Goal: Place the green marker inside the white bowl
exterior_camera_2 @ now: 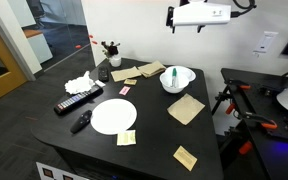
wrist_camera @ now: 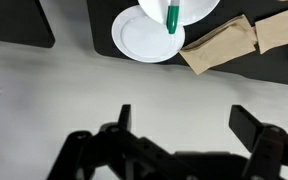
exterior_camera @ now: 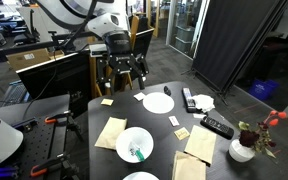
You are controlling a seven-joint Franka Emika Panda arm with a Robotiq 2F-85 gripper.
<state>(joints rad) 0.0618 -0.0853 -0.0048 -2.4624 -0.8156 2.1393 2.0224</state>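
The white bowl (exterior_camera: 134, 140) stands near the front of the black table. It also shows in the other exterior view (exterior_camera_2: 177, 80) and at the top edge of the wrist view (wrist_camera: 199, 6). The green marker (exterior_camera: 137, 152) lies inside it, also seen in an exterior view (exterior_camera_2: 176, 73) and in the wrist view (wrist_camera: 172, 15). My gripper (exterior_camera: 122, 68) hangs well above the table's front edge, not far from the bowl. In the wrist view my gripper (wrist_camera: 189, 125) is open and empty.
A plain white plate (exterior_camera: 158, 102) sits mid-table, and another plate (wrist_camera: 144, 38) lies beside the bowl. Tan napkins (exterior_camera: 111, 132), three black remotes (exterior_camera: 216, 126), a white vase of red flowers (exterior_camera: 242, 150) and crumpled tissue (exterior_camera_2: 80, 84) lie around them.
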